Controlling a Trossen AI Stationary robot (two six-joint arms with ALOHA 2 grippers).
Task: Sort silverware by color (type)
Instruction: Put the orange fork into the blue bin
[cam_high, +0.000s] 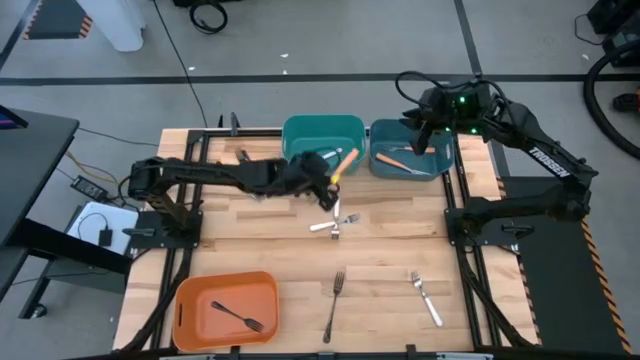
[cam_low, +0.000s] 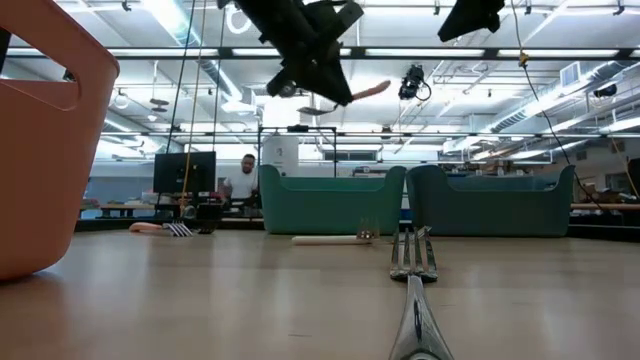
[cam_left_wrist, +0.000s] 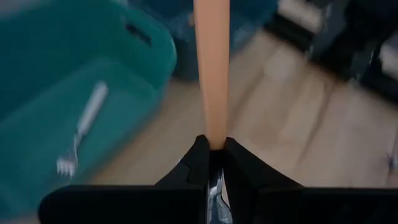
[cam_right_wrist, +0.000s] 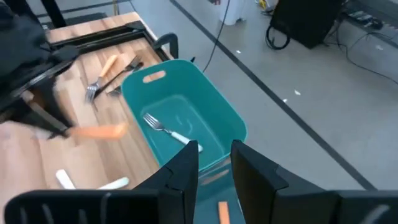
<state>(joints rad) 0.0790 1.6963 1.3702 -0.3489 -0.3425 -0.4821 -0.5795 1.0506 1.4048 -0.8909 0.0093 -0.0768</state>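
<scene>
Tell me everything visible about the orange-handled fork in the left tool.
The orange-handled fork has a smooth, plastic-looking orange handle and a metal head. The left tool is shut on it near the head end, the handle sticking out past the fingers. It is held in the air, tilted, beside the left teal bin, touching nothing else.

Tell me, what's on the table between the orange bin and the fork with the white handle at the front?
One dark fork lies on the wood between the orange bin and the white-handled fork; the high view shows it.
</scene>
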